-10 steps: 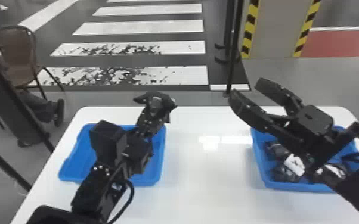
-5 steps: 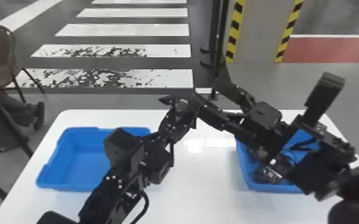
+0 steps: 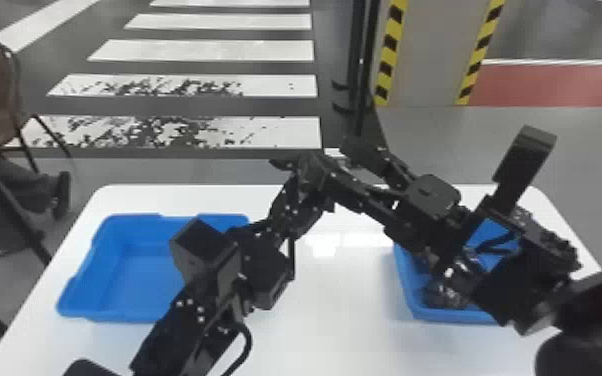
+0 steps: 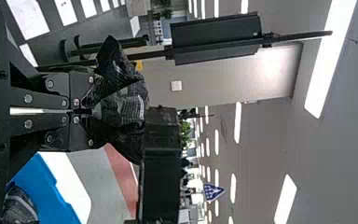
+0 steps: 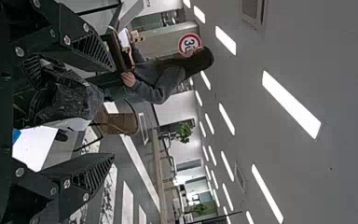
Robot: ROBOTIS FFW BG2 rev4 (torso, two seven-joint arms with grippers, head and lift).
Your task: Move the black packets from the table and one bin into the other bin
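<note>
Crinkled, glossy black packet [image 4: 123, 100]: in the left gripper [image 3: 307, 167], above the white table [image 3: 345, 310], between the bins.
Left gripper: narrow, pinching that packet.
Right gripper [image 3: 334, 159]: wide, its fingers either side of it.
Right blue rectangular bin [image 3: 415, 312]: holds other black packets [image 3: 445, 295].
Left blue rectangular bin [image 3: 130, 280]: on the tabletop.

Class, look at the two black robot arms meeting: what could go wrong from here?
The crinkled black plastic packet may drop between the left blue plastic bin and the right blue plastic bin if the black two-fingered left end effector lets go before the open black two-fingered right end effector closes on it.

Both end effectors are close together, so the right one's fingers could knock the left one's while closing.
</note>
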